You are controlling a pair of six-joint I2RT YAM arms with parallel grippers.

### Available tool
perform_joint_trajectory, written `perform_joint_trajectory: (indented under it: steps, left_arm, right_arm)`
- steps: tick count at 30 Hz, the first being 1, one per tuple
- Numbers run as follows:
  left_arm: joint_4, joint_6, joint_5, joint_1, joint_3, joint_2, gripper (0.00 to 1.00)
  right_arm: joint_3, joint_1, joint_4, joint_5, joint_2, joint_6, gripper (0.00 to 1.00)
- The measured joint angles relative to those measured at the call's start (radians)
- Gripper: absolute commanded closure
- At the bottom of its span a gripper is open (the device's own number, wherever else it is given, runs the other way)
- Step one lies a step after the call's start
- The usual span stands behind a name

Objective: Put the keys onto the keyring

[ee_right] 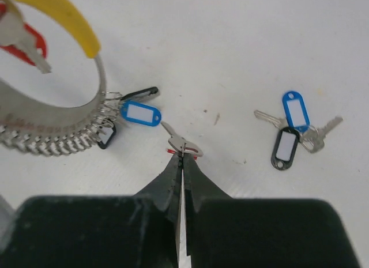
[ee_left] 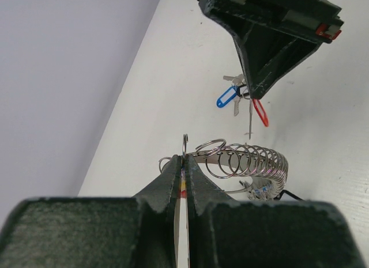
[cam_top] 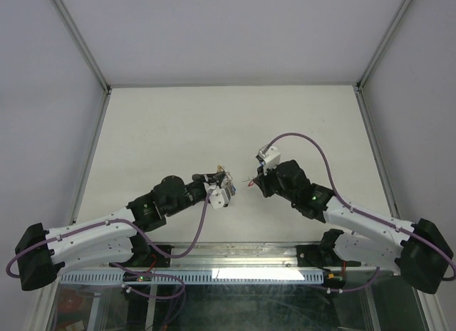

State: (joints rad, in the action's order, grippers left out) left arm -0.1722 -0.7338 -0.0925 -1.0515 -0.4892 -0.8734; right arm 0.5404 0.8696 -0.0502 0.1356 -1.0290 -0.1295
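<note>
**Operator:** Report the left fingers.

**Technician:** The left fingers (ee_left: 179, 171) are clenched on the thin rim of the keyring (ee_right: 63, 109). They hold it upright above the middle of the tabletop (cam_top: 214, 124). A row of small rings (ee_left: 245, 160) is threaded along its band.

**Operator:** Report the right fingers.

**Technician:** The right fingers (ee_right: 177, 167) are clenched on a silver key (ee_right: 179, 142) with a red tag behind it. This key is just beside the hanging blue tag (ee_right: 140, 113) on the keyring. Contact between them cannot be determined.

**Operator:** Locate the loose keys.

**Technician:** A blue-tagged key (ee_right: 296, 111) and a black-tagged key (ee_right: 285, 148) lie overlapping on the tabletop, well apart from the keyring. A red-tagged key (ee_right: 26, 43) shows beside the yellow section (ee_right: 63, 17). Whether it is threaded on cannot be determined.
</note>
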Motion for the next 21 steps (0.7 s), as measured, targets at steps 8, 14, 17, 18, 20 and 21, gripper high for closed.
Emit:
perform_joint_trajectory:
  steps: [8,14,17,18,20,21]
  left_arm:
    - [-0.004,0.040,0.034,0.020,0.000,0.038,1.00]
    - [-0.008,0.051,0.055,0.027,0.000,0.038,1.00]
    - [-0.008,0.060,0.068,0.032,0.000,0.039,1.00]
    - [-0.008,0.063,0.071,0.032,0.000,0.039,1.00]
    - [-0.009,0.066,0.076,0.032,0.000,0.043,1.00]
    - [-0.010,0.067,0.077,0.032,0.000,0.047,1.00]
  right_arm:
    - [-0.048,0.000,0.096,-0.214,0.136,0.195,1.00]
    - [-0.081,0.000,0.162,-0.337,0.198,0.303,1.00]
    - [-0.080,0.000,0.177,-0.392,0.217,0.331,1.00]
    - [-0.080,0.000,0.179,-0.412,0.222,0.336,1.00]
    - [-0.077,0.000,0.180,-0.447,0.229,0.344,1.00]
    - [-0.075,0.000,0.180,-0.467,0.232,0.348,1.00]
